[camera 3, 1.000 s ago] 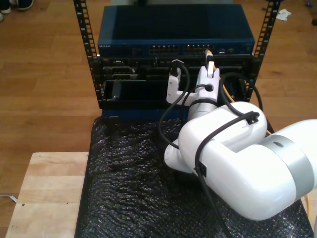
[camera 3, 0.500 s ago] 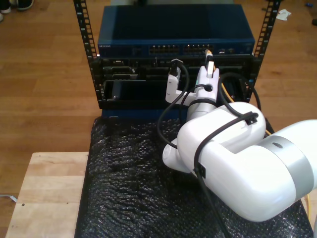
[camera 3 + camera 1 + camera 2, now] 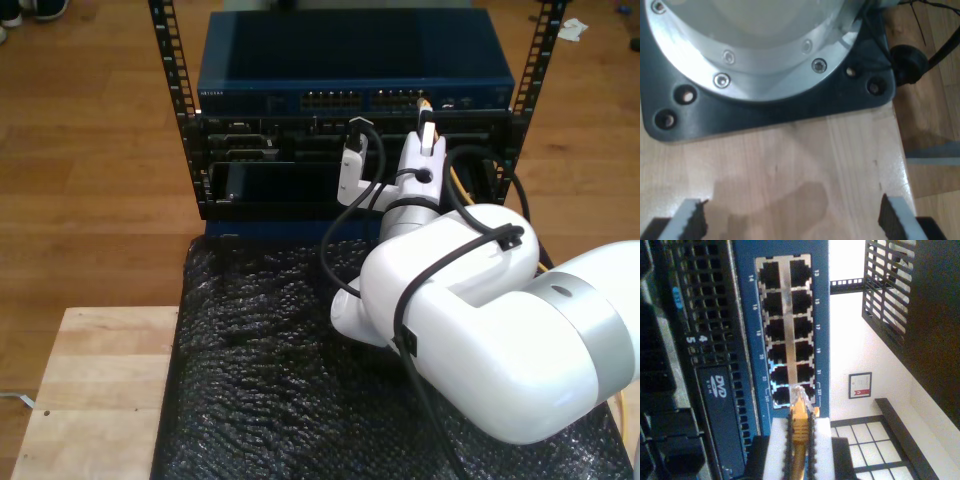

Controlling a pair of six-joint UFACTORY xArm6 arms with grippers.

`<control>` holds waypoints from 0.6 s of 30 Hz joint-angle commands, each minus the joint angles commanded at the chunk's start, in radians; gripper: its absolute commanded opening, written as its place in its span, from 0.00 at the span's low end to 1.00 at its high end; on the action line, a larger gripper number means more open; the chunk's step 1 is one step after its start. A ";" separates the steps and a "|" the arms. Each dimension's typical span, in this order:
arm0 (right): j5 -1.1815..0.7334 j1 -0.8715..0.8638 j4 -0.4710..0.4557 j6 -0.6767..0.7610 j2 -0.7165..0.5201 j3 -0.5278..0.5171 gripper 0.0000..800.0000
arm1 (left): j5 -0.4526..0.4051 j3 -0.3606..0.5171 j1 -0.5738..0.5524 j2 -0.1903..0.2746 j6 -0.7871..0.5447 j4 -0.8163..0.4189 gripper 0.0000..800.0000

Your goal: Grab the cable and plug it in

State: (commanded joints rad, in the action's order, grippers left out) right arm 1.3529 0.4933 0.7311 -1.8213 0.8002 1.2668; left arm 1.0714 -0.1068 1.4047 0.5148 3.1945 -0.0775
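Observation:
The yellow-orange cable [image 3: 800,427] is pinched between the white pads of my second gripper [image 3: 800,440], which is shut on it. Its clear plug tip [image 3: 797,394] sits at the end row of the port block [image 3: 787,330] on the blue switch [image 3: 747,340], over the divider between two ports; I cannot tell whether it is seated. In the exterior view my second gripper [image 3: 426,128] reaches up to the switch's [image 3: 355,70] front ports, and the cable [image 3: 455,185] trails down behind the arm. My first gripper [image 3: 792,220] is open over bare wood, nothing between its fingers.
The switch sits in a black rack [image 3: 180,100] above darker units with a DVD drive [image 3: 722,390]. A black bubble-wrap mat [image 3: 260,370] covers the table beside a wooden board [image 3: 90,390]. A black base plate [image 3: 765,112] lies ahead of my first gripper.
My second gripper has edged slightly closer to the switch's ports, carrying the cable plug with it. Nothing else has moved.

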 joint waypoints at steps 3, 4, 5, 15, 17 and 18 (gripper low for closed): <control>0.000 -0.006 -0.002 0.000 0.000 0.000 0.00 | 0.000 0.000 0.000 0.000 0.000 0.000 1.00; 0.000 -0.008 -0.002 0.000 0.000 0.000 0.00 | 0.000 0.000 0.000 0.000 0.000 0.002 1.00; 0.000 -0.011 -0.003 0.000 0.000 0.000 0.00 | 0.000 0.000 0.000 0.000 0.000 0.000 1.00; -0.002 -0.020 -0.005 0.000 -0.003 0.008 0.00 | 0.000 0.000 0.000 0.000 0.000 0.000 1.00; -0.003 -0.018 -0.005 0.000 -0.003 0.006 0.00 | 0.000 0.000 0.000 0.000 0.000 0.000 1.00; -0.003 -0.018 -0.005 0.000 -0.003 0.006 0.00 | 0.000 0.000 0.000 0.000 0.000 0.000 1.00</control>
State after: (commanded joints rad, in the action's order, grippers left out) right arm 1.3498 0.4749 0.7265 -1.8213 0.7971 1.2729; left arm 1.0714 -0.1068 1.4047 0.5148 3.1945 -0.0775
